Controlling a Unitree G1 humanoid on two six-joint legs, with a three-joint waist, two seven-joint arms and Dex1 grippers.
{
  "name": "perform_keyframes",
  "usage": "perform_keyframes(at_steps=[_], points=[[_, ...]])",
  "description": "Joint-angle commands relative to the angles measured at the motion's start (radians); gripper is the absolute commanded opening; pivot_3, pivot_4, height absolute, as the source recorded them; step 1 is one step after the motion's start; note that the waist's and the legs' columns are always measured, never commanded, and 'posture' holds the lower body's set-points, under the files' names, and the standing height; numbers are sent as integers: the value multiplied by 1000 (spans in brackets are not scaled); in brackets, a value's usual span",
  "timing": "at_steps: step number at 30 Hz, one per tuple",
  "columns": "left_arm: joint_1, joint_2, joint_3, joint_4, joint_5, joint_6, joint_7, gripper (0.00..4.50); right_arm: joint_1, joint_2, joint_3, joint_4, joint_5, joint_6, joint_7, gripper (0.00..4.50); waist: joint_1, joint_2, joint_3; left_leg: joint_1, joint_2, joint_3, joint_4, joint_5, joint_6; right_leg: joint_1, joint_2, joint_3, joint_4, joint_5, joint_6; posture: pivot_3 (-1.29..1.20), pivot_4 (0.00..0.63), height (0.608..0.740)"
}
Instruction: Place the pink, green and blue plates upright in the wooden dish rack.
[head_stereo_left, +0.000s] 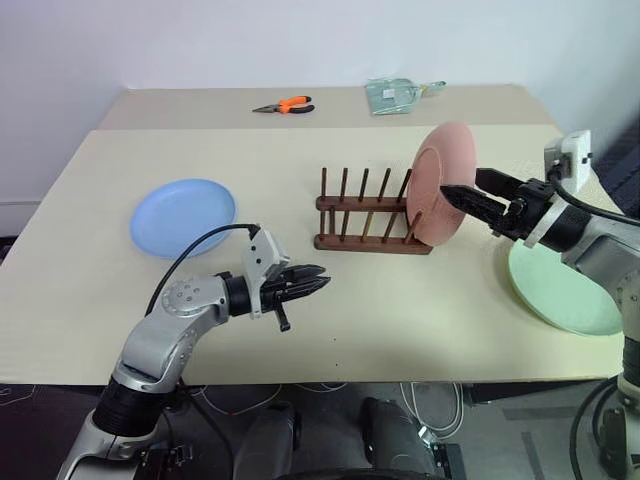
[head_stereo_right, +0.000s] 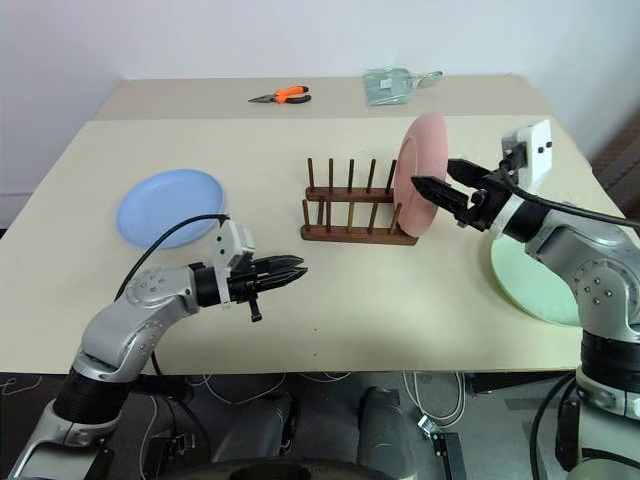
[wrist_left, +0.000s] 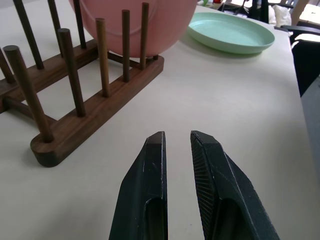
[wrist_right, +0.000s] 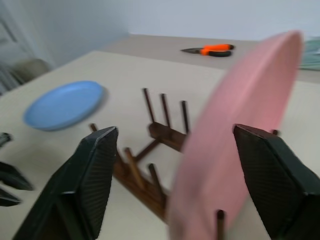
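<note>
The pink plate (head_stereo_left: 445, 180) stands upright in the right end of the wooden dish rack (head_stereo_left: 365, 240), leaning between its pegs. My right gripper (head_stereo_left: 462, 186) is open, its fingers spread on either side of the plate's right rim and clear of it in the right wrist view. On the table at the left, the blue plate (head_stereo_left: 183, 215) lies flat. The green plate (head_stereo_left: 560, 295) lies flat at the right edge, under my right arm. My left gripper (head_stereo_left: 320, 283) hovers in front of the rack's left end, fingers nearly together with a thin slit and nothing between them.
Orange-handled pliers (head_stereo_left: 285, 105) and a translucent green dustpan (head_stereo_left: 395, 95) lie on the far table section. The rack's left slots (wrist_left: 65, 75) hold nothing. The table's front edge (head_stereo_left: 330, 378) runs just below my left arm.
</note>
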Motion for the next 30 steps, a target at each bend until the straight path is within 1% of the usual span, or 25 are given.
perform_keyframes(at_steps=[1,3,4,6,8,10,12,15,16,18,22,23,24,25,30], points=[[-12,0,-5,-12,0,-28,-14,748,54,-61,-165,8,-35,-37,-2,3667,3,0,0,0,0,0,0,0,0,0,0,0,0,0,0,0,150,740],[-20,-1,-10,2,2,-33,-21,748,116,-86,-269,20,-17,-22,19,4309,2,0,0,0,0,0,0,0,0,0,0,0,-1,0,0,0,150,740],[-24,-1,-14,8,3,-36,-28,748,166,-99,-300,0,-25,-15,35,4418,2,0,0,0,0,0,0,0,0,0,0,0,-1,0,0,0,150,740],[-29,1,-22,17,3,-43,-39,748,262,-126,-311,-46,-68,-24,66,4418,-1,0,0,0,0,0,0,0,1,0,0,0,-1,0,0,0,150,740],[-38,-3,-33,27,5,-47,-47,748,402,-149,-262,-128,-135,-35,102,4418,-6,0,0,1,1,1,-1,0,1,0,0,0,0,-1,1,0,150,740],[-53,-10,-46,41,10,-50,-53,748,502,-152,-190,-190,-207,-56,100,4418,-8,0,0,1,1,2,-1,0,1,0,0,0,0,-3,4,0,150,740],[-66,-13,-56,50,16,-52,-56,748,545,-148,-111,-210,-285,-80,67,4418,-10,0,0,1,1,3,0,0,1,0,0,1,0,-3,4,0,150,740],[-75,-17,-62,50,17,-50,-60,748,578,-163,35,-154,-470,-137,-4,4418,-7,0,0,1,1,4,1,0,1,0,0,1,0,-3,4,0,150,740],[-77,-17,-63,48,17,-49,-61,748,581,-170,77,-120,-536,-163,-26,4187,-4,-1,0,1,1,3,1,0,1,0,0,1,0,-3,4,0,150,740],[-78,-17,-64,46,18,-48,-62,748,567,-174,139,-43,-640,-213,-70,3579,-2,-1,0,1,1,3,1,0,1,0,-1,1,-1,-3,4,0,150,740],[-72,-10,-61,41,23,-50,-62,748,523,-142,164,38,-709,-276,-96,1538,-1,-4,-1,1,0,3,1,0,1,1,-1,1,-1,-2,4,0,150,740],[-70,-8,-61,38,24,-50,-61,748,512,-136,165,54,-721,-285,-102,1110,-1,-4,-1,1,0,3,1,0,1,1,-1,1,-1,-2,4,0,150,740],[-68,-8,-59,36,24,-49,-59,748,502,-132,165,68,-732,-290,-106,533,-2,-4,-1,1,0,2,1,0,1,1,-1,1,-1,-3,3,0,150,740],[-67,-7,-59,33,24,-48,-57,748,493,-126,163,81,-741,-292,-110,50,-2,-5,-1,1,0,2,1,0,1,1,-1,1,-1,-3,3,0,150,740],[-60,-5,-58,28,27,-51,-49,748,449,-117,154,107,-784,-315,-122,50,-3,-4,-1,1,1,2,0,0,1,1,0,1,-1,-2,3,0,150,740]])
